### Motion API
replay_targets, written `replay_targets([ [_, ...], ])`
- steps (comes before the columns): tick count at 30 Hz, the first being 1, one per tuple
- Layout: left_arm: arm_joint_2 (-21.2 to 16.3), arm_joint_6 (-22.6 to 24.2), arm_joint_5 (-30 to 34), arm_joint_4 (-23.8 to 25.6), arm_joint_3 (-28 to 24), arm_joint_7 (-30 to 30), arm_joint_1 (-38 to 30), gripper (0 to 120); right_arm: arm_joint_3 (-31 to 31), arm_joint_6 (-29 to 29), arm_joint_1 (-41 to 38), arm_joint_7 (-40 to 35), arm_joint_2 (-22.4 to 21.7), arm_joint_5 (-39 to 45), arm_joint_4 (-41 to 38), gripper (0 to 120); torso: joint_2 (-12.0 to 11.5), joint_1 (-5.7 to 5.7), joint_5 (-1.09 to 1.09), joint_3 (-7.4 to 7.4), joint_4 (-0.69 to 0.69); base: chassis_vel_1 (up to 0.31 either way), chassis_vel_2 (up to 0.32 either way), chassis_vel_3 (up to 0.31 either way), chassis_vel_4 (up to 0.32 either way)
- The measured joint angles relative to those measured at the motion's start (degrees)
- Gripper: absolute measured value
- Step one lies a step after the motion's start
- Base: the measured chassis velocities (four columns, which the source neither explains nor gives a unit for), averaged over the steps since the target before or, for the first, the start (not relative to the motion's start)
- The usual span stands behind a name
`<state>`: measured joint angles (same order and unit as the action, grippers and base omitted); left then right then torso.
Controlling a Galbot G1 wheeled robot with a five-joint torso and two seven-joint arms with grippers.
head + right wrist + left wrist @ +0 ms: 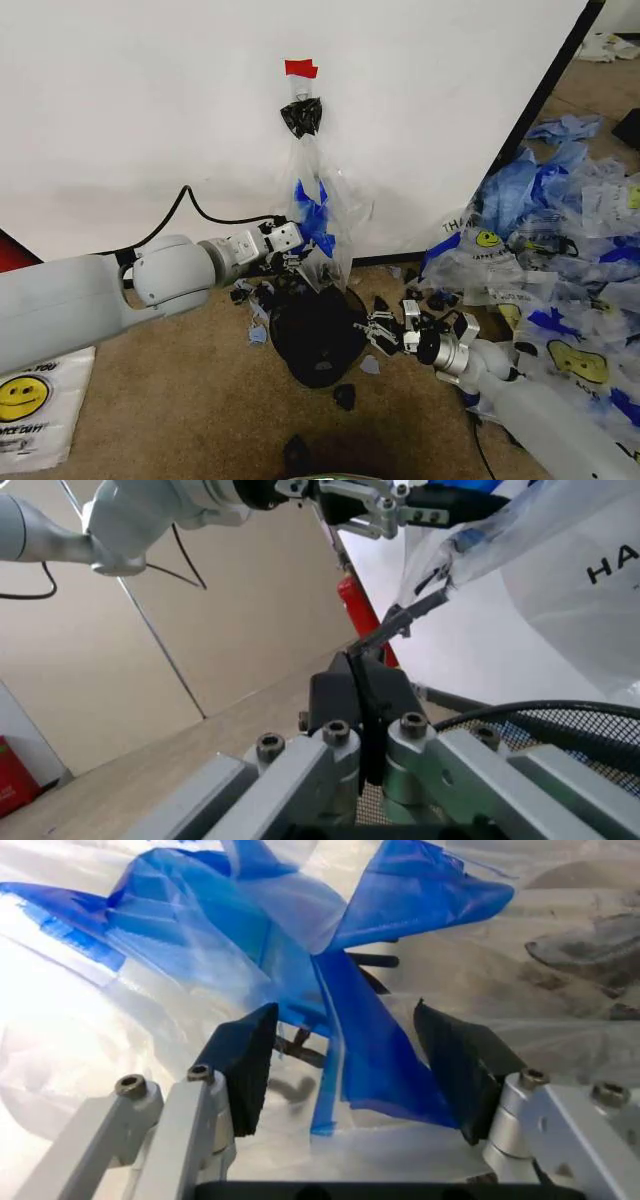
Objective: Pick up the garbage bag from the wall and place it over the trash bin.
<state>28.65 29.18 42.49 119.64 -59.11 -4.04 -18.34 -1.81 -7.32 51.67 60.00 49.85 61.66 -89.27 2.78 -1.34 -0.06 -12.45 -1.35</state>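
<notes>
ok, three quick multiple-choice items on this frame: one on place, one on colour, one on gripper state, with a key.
1. Where does the garbage bag hang?
A. on the white wall under red tape
B. over the bin rim
C. flat on the carpet

2. What colour are the bag's handle strips?
A. yellow
B. blue
C. green

3. How do the left gripper's fingers stand?
A. shut on nothing
B. spread, blue strip between them
C. clamped on the bin rim

Key:
1 A: its gathered top sits just below the red tape on the wall.
2 B: blue strips show at the bag's middle.
3 B: the left wrist view shows both pads apart around the strip.
</notes>
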Motion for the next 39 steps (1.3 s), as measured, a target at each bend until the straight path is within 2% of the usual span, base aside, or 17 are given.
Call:
replay_targets([
  [1,0.12,0.24,0.05,0.00,0.00,0.00,0.00,55,0.00,-0.03,0.07,-0.03,0.01,0.01,-0.03,0,0.00,0.00,0.00,0.00,0.00,0.000,0.000,0.000,0.000],
  [4,0.44,1.26,0.45,0.18,0.00,-0.02,-0.02,41,0.01,-0.19,0.61,-0.07,0.19,-0.07,-0.10,0,0.00,0.00,0.01,0.00,-0.01,0.000,0.000,0.000,0.000],
  [5,0.44,1.26,0.45,0.18,0.00,-0.02,-0.02,41,0.01,-0.19,0.61,-0.07,0.19,-0.07,-0.10,0,0.00,0.00,0.01,0.00,-0.01,0.000,0.000,0.000,0.000],
  [11,0.51,1.75,1.69,0.30,-0.06,-1.03,-0.01,17,0.01,-0.43,1.03,-0.14,0.53,-0.28,0.17,0,0.00,0.00,0.01,0.00,-0.01,0.000,0.000,0.000,0.000],
  [13,0.46,1.75,1.75,0.32,-0.16,-1.11,0.00,14,0.00,-0.43,1.03,-0.14,0.56,-0.29,0.20,0,0.00,0.00,0.01,0.00,-0.01,0.000,0.000,0.000,0.000],
  [16,0.35,1.76,2.10,0.57,-0.43,-1.29,0.04,0,-0.07,-0.43,0.87,-0.14,0.65,-0.29,0.37,0,0.00,0.00,0.00,0.00,0.00,0.000,0.000,0.000,0.000],
  [28,0.65,1.16,6.44,1.44,1.22,-5.91,1.66,0,-0.35,-0.44,0.83,-0.01,1.79,-0.29,1.35,0,0.00,0.00,0.01,0.00,-0.01,0.000,0.000,0.000,0.000],
  [35,-1.25,-0.18,9.69,3.71,5.65,-11.02,6.83,0,-0.30,-0.49,0.77,-0.01,1.97,0.26,1.78,0,0.00,0.00,0.01,0.00,-0.01,0.000,0.000,0.000,0.000],
  [39,-2.52,-1.72,10.45,5.27,10.35,-13.98,12.69,0,-0.22,-0.52,0.67,-0.30,2.12,1.62,1.97,0,0.00,0.00,0.00,0.00,0.00,0.000,0.000,0.000,0.000],
])
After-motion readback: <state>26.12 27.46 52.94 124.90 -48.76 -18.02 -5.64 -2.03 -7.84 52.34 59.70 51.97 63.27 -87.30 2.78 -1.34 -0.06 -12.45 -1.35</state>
